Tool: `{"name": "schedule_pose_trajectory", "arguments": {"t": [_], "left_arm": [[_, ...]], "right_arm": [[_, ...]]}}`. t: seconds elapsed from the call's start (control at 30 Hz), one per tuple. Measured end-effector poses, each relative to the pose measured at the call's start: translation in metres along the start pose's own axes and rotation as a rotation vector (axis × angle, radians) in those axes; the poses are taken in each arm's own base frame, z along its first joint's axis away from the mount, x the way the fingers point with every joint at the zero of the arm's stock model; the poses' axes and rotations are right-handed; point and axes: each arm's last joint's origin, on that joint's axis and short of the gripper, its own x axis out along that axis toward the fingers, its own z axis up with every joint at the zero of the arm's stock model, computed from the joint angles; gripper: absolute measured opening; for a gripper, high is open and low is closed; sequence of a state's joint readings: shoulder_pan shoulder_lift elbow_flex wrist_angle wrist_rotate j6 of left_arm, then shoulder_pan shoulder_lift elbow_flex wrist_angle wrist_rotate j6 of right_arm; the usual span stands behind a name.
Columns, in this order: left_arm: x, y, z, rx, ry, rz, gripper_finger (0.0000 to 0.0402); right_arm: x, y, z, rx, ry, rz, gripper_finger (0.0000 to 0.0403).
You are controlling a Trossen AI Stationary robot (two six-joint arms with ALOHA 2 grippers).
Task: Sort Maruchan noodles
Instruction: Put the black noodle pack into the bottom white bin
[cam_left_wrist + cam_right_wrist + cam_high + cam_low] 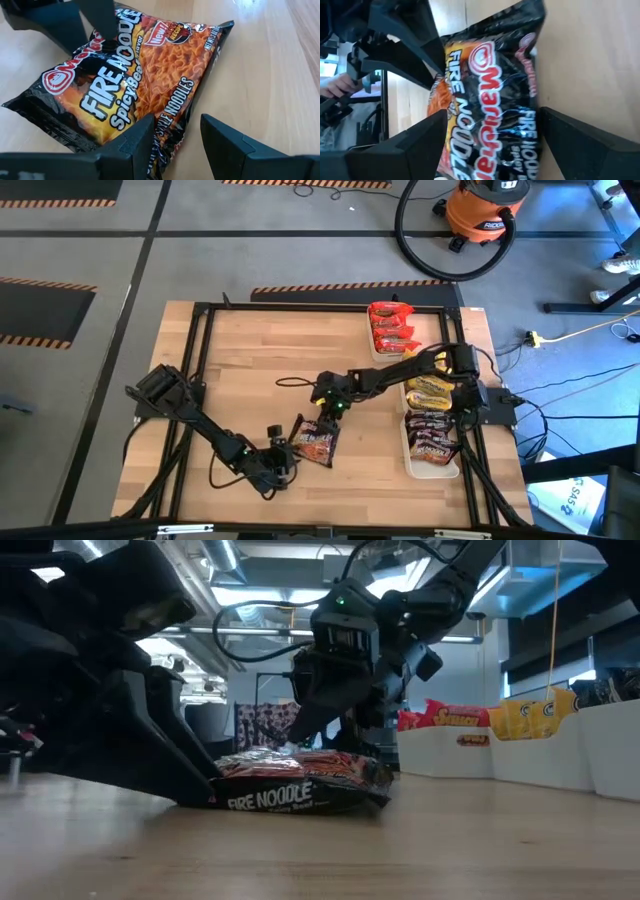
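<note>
1. Left pincer (283, 463) sits low over the front-middle part of the desk (250, 360), just beside the near-left end of the dark packet (316, 442). In its wrist view we see one finger (131, 142) resting on the packet's near edge with the other off the side over bare wood, jaws partly apart; we cannot tell whether it pinches the wrapper.
2. We find the packet lying flat in the middle of the desk, near the front. Its long axis runs roughly from the left pincer toward the right one, tilted a little.
3. Right pincer (330, 406) hangs just above the packet's far end, jaws spread wide. In its wrist view the fingers (415, 145) straddle the packet's width and nothing is gripped.
4. We judge both arms about equally near. The right arm reaches in from the desk's right side, bent at the elbow, wrist pointing down.
5. Trays (408, 442) along the right edge hold red (390, 328), yellow (432, 388) and dark packets (432, 438).
</note>
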State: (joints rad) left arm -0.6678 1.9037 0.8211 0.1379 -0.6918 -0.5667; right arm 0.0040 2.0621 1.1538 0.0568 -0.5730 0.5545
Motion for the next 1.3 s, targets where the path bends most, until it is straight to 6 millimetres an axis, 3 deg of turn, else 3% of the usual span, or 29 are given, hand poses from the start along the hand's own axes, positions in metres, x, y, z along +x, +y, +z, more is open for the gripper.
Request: {"name": "schedule_pose_trajectory", "arguments": {"t": [0.97, 1.3], "left_arm": [[0.004, 0.002, 0.002, 0.059, -0.034, 0.013, 0.0158], [-0.002, -0.006, 0.002, 0.112, -0.078, -0.002, 0.0158]], "right_arm": [[0.015, 0.022, -0.007, -0.028, -0.053, 0.036, 0.0319], [0.008, 0.011, 0.003, 0.026, -0.133, -0.073, 0.0319]]}}
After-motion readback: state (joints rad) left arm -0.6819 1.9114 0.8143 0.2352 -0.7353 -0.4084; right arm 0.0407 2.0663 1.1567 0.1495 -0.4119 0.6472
